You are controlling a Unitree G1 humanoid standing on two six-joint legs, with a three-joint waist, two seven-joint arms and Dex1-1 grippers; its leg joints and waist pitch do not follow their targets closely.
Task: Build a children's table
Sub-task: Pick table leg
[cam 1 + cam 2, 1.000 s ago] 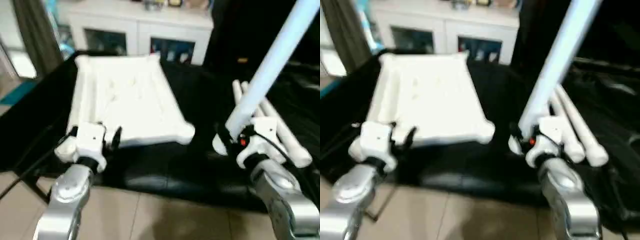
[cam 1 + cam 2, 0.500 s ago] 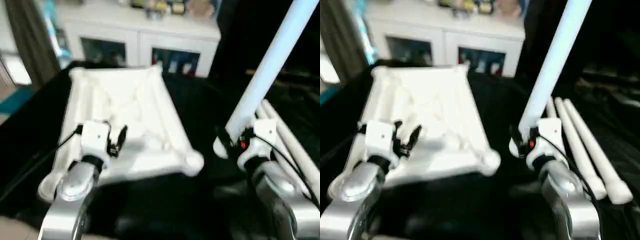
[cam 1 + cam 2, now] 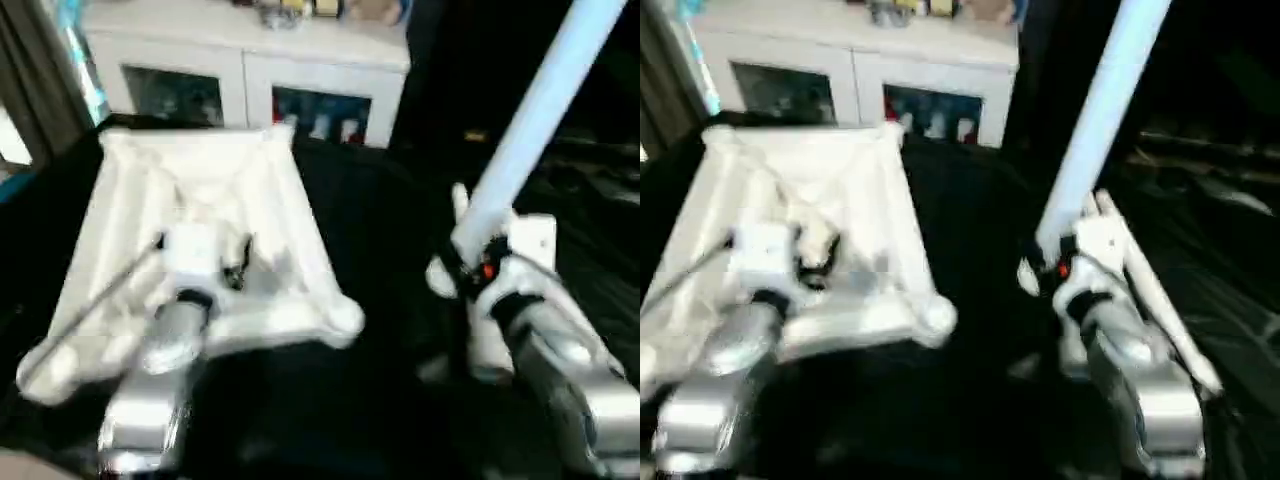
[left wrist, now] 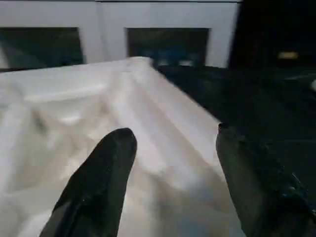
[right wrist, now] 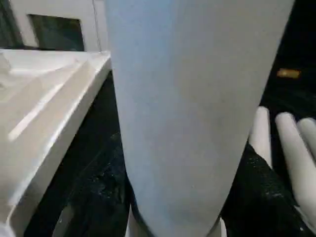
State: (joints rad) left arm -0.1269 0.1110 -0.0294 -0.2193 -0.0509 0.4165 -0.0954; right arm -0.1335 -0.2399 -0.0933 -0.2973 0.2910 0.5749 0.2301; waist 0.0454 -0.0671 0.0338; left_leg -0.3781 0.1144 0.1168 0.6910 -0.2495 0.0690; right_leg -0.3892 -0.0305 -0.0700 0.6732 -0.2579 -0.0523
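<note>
Left eye view: right gripper [image 3: 468, 268] around upright leg [image 3: 530, 130]

**Four cameras, one shared tabletop**

The two head views looked forward and down at the large white ribbed plastic tabletop [image 3: 200, 215]. The left wrist view sat close above its underside; the right wrist view pressed near the long white tube leg [image 5: 192, 108], catching the tabletop's edge.

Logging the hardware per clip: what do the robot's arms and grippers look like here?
Both forearms are rounded silver metal, ending in boxy white wrist blocks. The left gripper has two matte black, tapering fingers; a thin cable runs beside its wrist. The right gripper has black fingers too, with a small red-orange light on its block.
</note>
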